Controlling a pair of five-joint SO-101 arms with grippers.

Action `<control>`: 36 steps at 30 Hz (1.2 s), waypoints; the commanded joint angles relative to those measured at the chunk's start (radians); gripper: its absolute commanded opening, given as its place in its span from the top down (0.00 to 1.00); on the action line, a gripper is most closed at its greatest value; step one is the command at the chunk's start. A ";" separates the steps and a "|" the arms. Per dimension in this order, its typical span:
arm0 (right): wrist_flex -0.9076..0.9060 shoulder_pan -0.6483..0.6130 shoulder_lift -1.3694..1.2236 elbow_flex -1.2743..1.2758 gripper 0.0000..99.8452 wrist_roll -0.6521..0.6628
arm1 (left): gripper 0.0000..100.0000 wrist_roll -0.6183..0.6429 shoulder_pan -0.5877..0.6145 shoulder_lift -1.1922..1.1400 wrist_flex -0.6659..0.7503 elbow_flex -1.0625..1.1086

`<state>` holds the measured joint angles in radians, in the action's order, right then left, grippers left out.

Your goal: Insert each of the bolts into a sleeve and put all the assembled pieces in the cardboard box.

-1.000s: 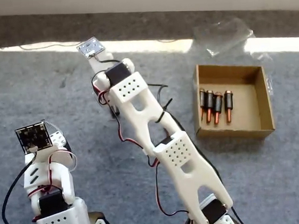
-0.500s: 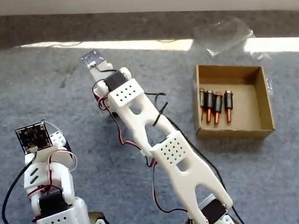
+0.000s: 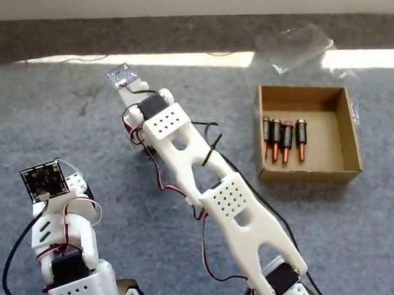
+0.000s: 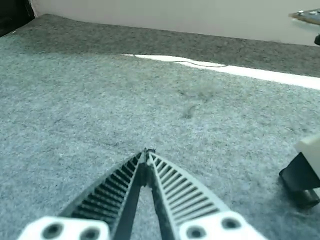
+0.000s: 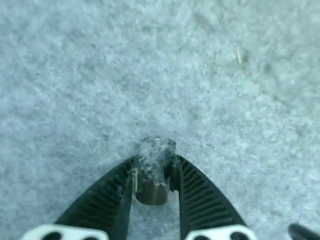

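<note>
A grey, felt-like mat covers the table (image 3: 82, 128), its nap short and speckled, with a bright strip of light along the far edge. The right arm (image 3: 213, 186), built of white printed plastic links with perforated panels and red and black wires along them, stretches from the near right to the far left of centre. The left arm (image 3: 66, 249), of the same white plastic, stands folded at the near left.

The cardboard box (image 3: 306, 175) sits on the right side, square, shallow and brown with raw corrugated edges. A crumpled clear plastic bag (image 3: 292, 45) lies beyond it at the far edge. Inside the box, toward its left wall, four assembled pieces (image 3: 287, 136) lie side by side, each a black tube with a thin copper-coloured shank sticking out toward the near side.

The right gripper (image 5: 155, 161) has its black ribbed fingers clamped on a short dark round sleeve (image 5: 151, 185), held just over the mat. The left gripper (image 4: 146, 155) has its ribbed fingers pressed together at the tips with nothing between them, above bare mat.
</note>
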<state>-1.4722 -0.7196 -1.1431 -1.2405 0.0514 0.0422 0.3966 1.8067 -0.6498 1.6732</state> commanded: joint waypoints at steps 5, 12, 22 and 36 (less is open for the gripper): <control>-0.041 -0.010 0.015 0.028 0.98 0.040 | 0.99 -0.006 0.012 0.010 -0.002 0.021; -0.196 -0.001 0.015 0.021 0.98 0.081 | 0.99 -0.006 0.012 0.010 -0.002 0.021; -0.288 0.061 0.015 0.027 0.98 0.083 | 0.99 -0.006 0.012 0.010 -0.002 0.021; -0.288 0.019 0.015 0.030 0.91 0.081 | 0.99 -0.006 0.012 0.010 -0.002 0.021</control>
<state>-1.7407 -0.6920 -1.1446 -1.2129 0.1235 0.0422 0.3966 1.8067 -0.6498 1.6732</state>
